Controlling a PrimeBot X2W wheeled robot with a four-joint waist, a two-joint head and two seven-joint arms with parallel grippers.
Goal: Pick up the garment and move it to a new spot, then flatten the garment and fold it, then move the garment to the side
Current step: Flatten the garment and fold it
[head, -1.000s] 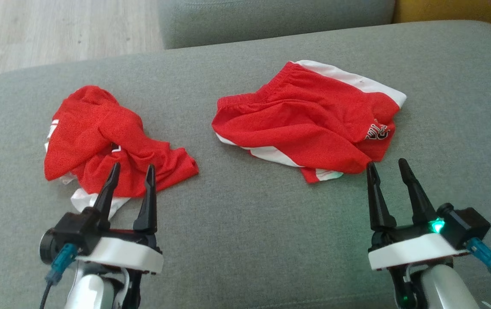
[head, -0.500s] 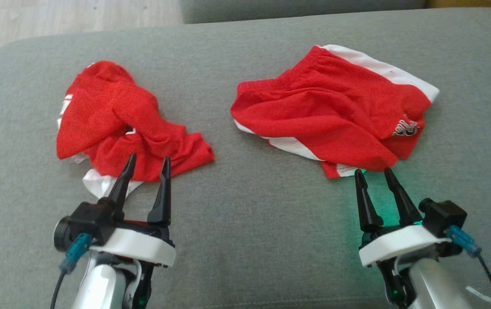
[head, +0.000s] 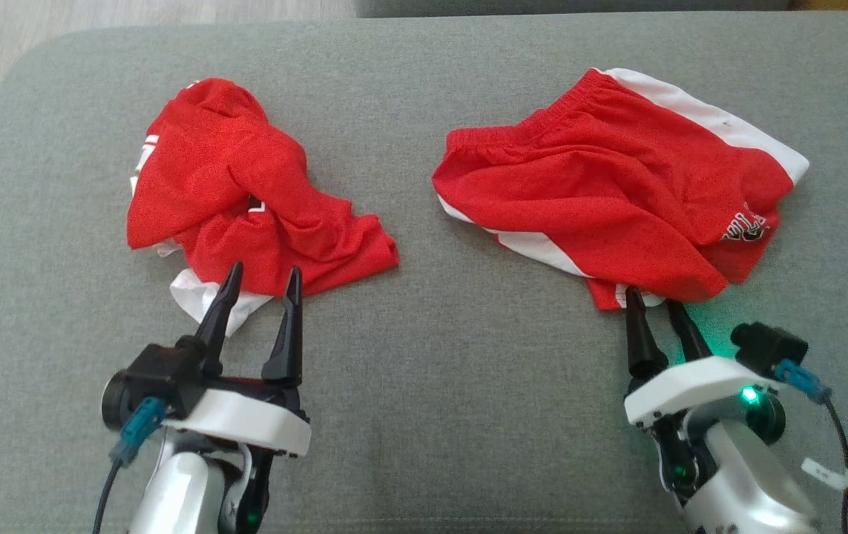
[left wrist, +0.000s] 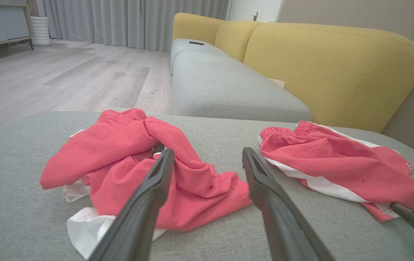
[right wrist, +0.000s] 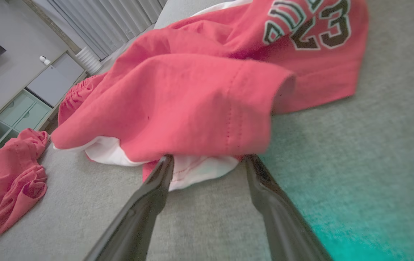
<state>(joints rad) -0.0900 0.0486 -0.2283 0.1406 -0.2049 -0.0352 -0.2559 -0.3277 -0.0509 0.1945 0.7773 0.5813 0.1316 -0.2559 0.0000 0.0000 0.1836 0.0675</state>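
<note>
The right gripper has its two fingers apart, with the tips against the near hem of the red shorts, where a bit of white cloth shows under a red fold. In the right wrist view that fold hangs just over both tips, and the gap between them stands open. The shorts lie straight ahead of this gripper, spread loosely on the right half of the grey cushion. Their waistband is toward the far left, a white stripe runs along the far edge, and a printed logo with the number 23 sits near the right leg. A green light glows at the gripper's base.

The left gripper is also spread wide. Its tips are at the near edge of a crumpled red garment with white trim; I cannot tell whether they touch it. This garment lies on the cushion's left half, well apart from the shorts.
</note>
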